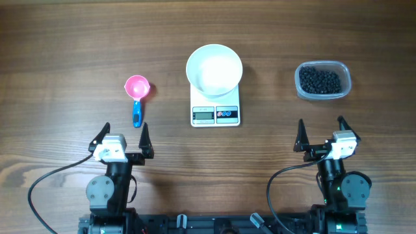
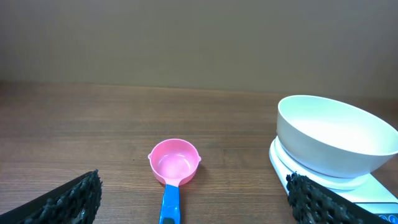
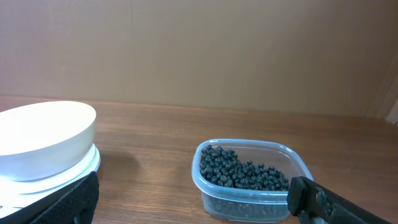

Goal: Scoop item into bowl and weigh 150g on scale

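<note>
Sitting empty on the scale [image 1: 215, 114], the bowl [image 1: 214, 68] is mid-table; the clear tub [image 1: 344, 73] lies to its right. Left gripper [image 1: 125, 129] and right gripper [image 1: 321, 123] both gape, holding nothing. Advice: pinch the pink scoop [image 1: 137, 88] squarely by its blue handle, cup level, before dipping into the tub's black pellets [image 1: 319, 80].

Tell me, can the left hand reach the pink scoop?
Probably yes. The pink scoop lies just ahead of the open left hand, its blue handle pointing back toward the hand, and nothing lies between them.
</note>
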